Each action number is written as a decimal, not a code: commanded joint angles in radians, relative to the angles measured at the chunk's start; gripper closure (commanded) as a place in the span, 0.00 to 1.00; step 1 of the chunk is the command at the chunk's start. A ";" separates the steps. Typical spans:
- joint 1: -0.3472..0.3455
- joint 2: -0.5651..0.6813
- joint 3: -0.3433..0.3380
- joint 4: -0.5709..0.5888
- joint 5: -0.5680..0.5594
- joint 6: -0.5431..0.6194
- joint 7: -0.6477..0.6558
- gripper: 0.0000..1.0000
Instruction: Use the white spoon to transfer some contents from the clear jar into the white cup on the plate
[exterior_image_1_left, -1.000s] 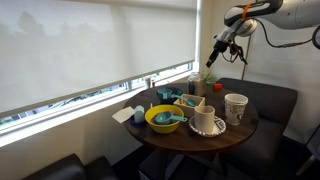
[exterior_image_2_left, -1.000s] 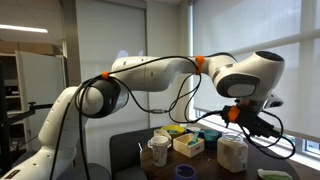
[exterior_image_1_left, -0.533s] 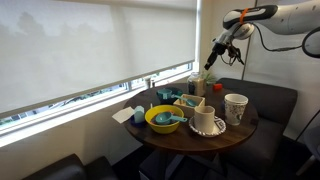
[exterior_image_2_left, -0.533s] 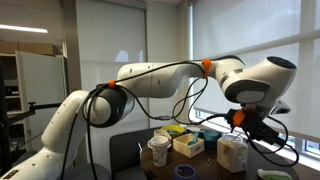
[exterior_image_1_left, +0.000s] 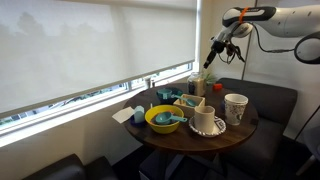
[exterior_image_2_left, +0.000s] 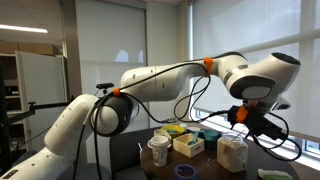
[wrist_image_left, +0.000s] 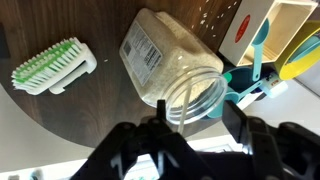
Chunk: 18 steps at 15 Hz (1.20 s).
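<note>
In an exterior view, the yellow bowl (exterior_image_1_left: 165, 119) sits at the near left of the round dark table (exterior_image_1_left: 232, 136), with teal things lying in it. Just to its right, the white cup (exterior_image_1_left: 208, 122) stands on the plate (exterior_image_1_left: 210, 132) at the near edge. To the right of that, a little farther back, is a taller white cup with dark markings (exterior_image_1_left: 235, 108). The white spoon is too small to pick out at this size.

Farther back, toward the window, the clear jar (exterior_image_1_left: 195, 86) stands upright among a cluster of boxes and teal items. It holds pale, whitish contents. In the wrist view the jar (wrist_image_left: 170, 65) is seen from above, with its mouth open and a printed label down its side. A green and white brush (wrist_image_left: 55, 66) lies on the bare table to its left. To its right are a teal utensil (wrist_image_left: 258, 55), a white and red carton (wrist_image_left: 250, 25) and the rim of the yellow bowl.

Farthest and highest is the gripper (exterior_image_1_left: 211, 60). It hangs in the air above the far side of the table, over the jar and close to it. In the wrist view the gripper (wrist_image_left: 200, 150) has its two dark fingers (wrist_image_left: 135, 150) partly open. A thin white handle is between them, and the jar's mouth shows in the gap below.

In the exterior view from the far side, the jar (exterior_image_2_left: 232, 152) stands at the right, and the arm's bulky wrist is just above it.
</note>
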 joint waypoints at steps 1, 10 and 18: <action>-0.020 0.077 0.030 0.156 -0.044 -0.095 0.025 0.41; 0.017 0.138 0.002 0.247 -0.045 -0.092 0.026 0.46; 0.041 0.160 -0.011 0.281 -0.070 -0.095 0.042 0.99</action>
